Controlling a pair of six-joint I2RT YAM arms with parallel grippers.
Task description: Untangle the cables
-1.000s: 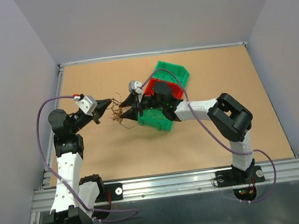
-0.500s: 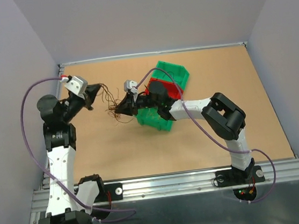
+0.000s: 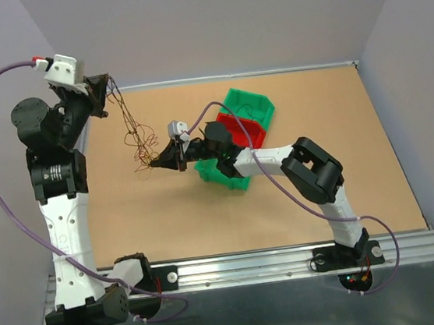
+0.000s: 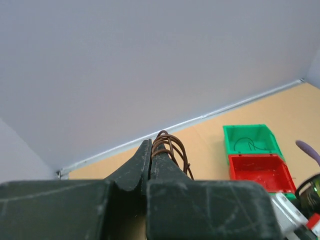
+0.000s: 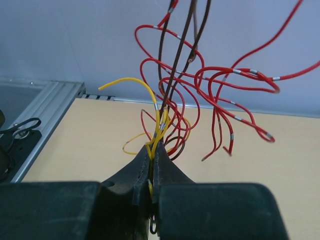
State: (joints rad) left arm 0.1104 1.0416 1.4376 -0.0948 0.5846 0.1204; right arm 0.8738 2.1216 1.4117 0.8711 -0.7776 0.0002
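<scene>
Well apart, left fingers [image 4: 144, 156] and right fingers [image 5: 145, 163] each clamp tight on the cables [image 3: 137, 137] strung between them

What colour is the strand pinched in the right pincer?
Yellow; the strand shows clearest in the right wrist view.

A red bin [image 3: 246, 130] sits just beside a green bin [image 3: 251, 104].
</scene>
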